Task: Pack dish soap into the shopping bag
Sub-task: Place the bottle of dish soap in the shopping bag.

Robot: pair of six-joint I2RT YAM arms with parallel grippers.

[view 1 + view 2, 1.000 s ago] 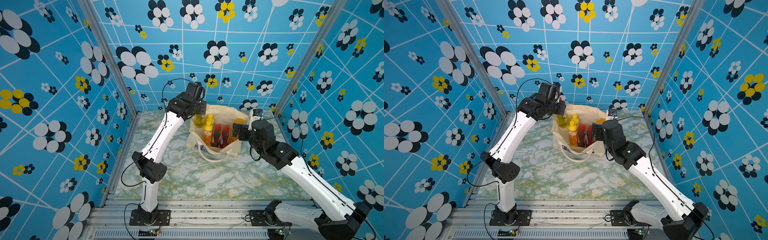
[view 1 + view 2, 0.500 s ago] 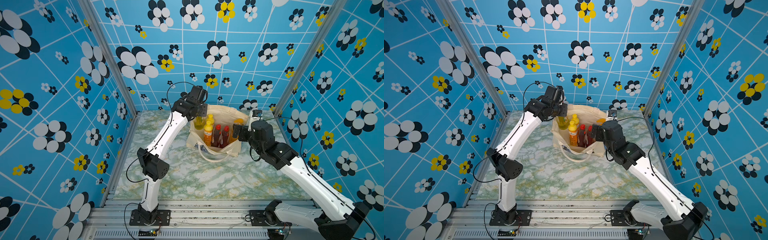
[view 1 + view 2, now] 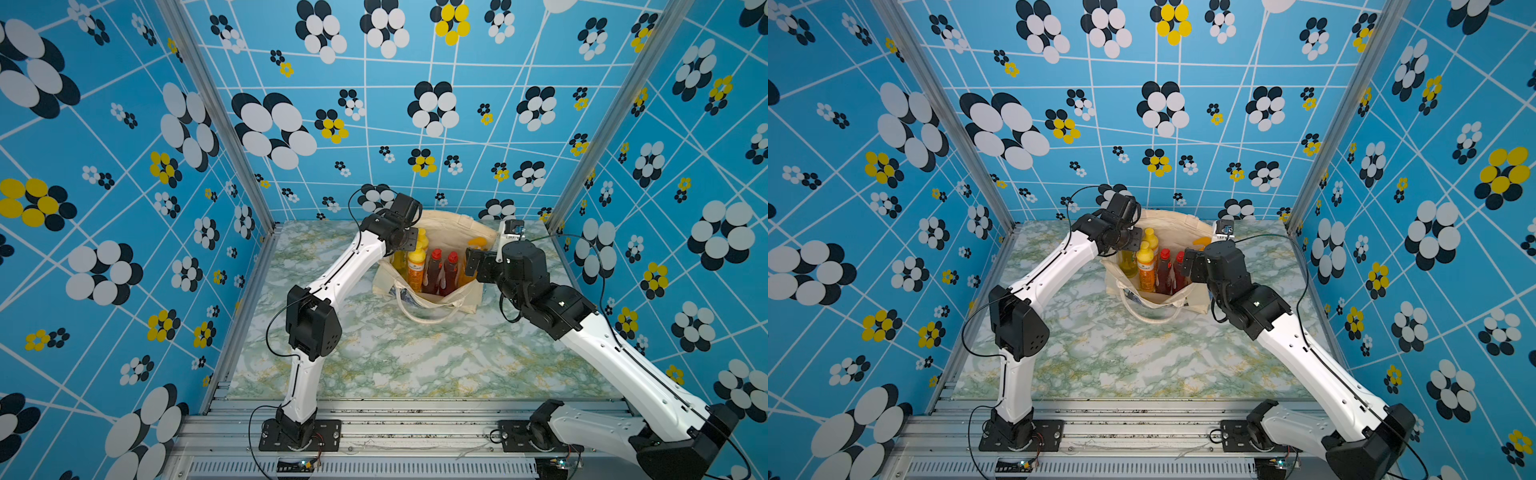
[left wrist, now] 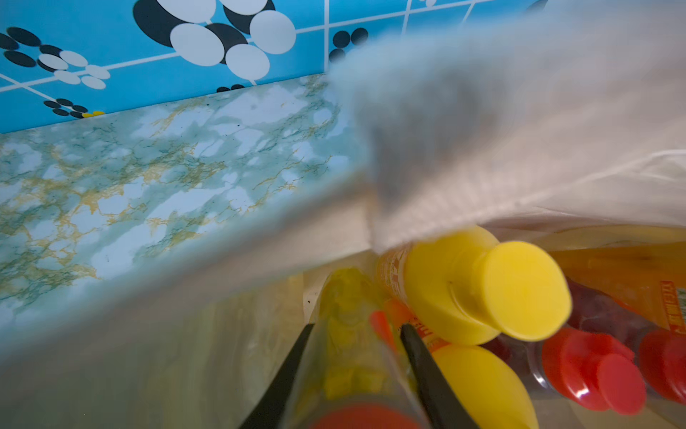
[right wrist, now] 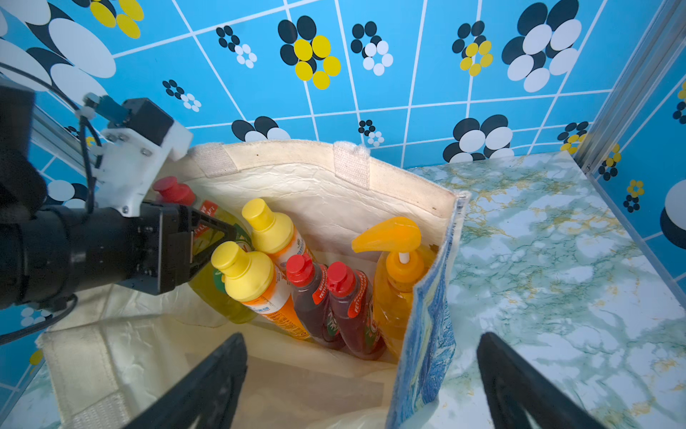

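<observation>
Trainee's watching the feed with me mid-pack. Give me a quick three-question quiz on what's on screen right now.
1. True or false: six bottles are inside the bag.
2. What colour is the bottle the left gripper is shut on? A) orange B) green C) dark red
3. Fill in: the right gripper is ___, with one finger on each side of the bag's printed wall.
Key: 1 true; 2 B, the green bottle; 3 open.
</observation>
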